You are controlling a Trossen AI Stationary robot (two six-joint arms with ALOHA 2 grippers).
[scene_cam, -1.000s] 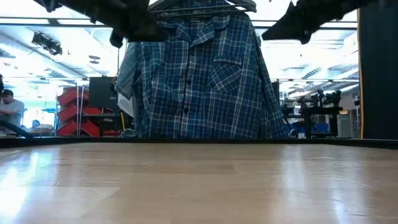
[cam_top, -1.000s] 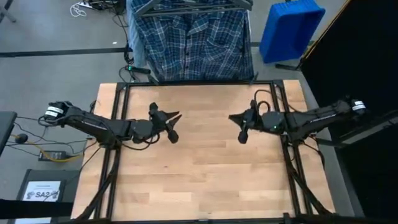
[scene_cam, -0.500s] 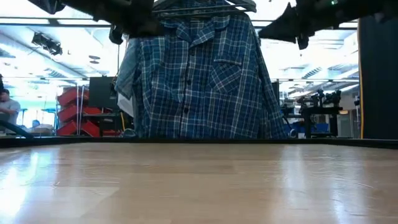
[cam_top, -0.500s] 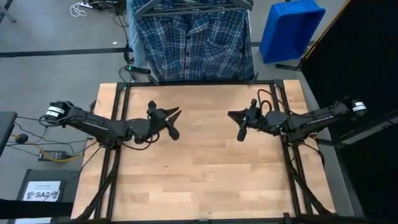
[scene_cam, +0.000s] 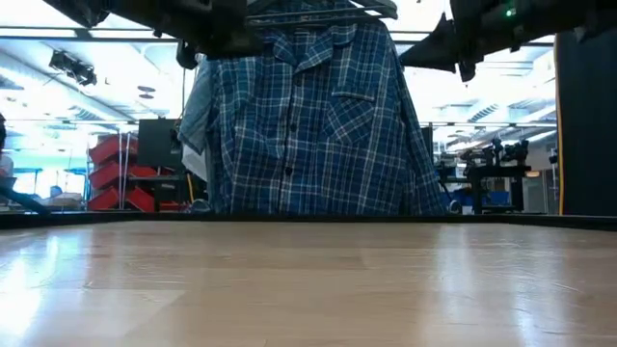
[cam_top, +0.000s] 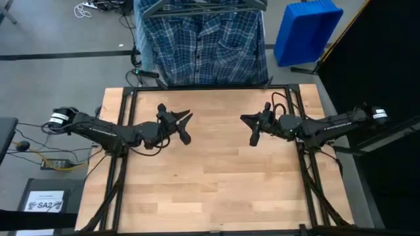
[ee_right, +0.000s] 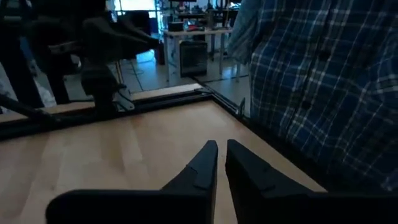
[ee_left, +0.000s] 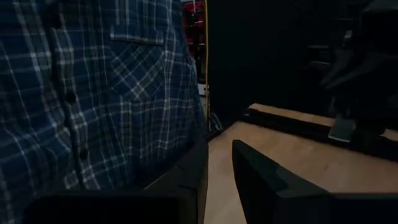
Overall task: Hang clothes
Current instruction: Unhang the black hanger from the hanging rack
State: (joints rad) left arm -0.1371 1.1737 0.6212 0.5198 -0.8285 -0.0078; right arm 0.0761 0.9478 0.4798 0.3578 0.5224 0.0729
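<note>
Plaid shirt (cam_top: 205, 40) hangs beyond table; both grippers seemingly empty.

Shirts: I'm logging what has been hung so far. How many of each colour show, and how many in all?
Dark blue plaid shirt: 1, hanging beyond the table's far edge
Light blue-grey shirt: 1, only an edge showing behind the plaid
White: 0
Total: 2

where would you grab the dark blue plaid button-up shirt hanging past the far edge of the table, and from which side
Probably at a side hem of the dark blue plaid button-up shirt, coming level from the table side. It hangs flat, front facing the wooden table, so its loose vertical edges offer a fold to pinch, while the buttoned front is flat. The left gripper and right gripper hover above the table, both empty.
</note>
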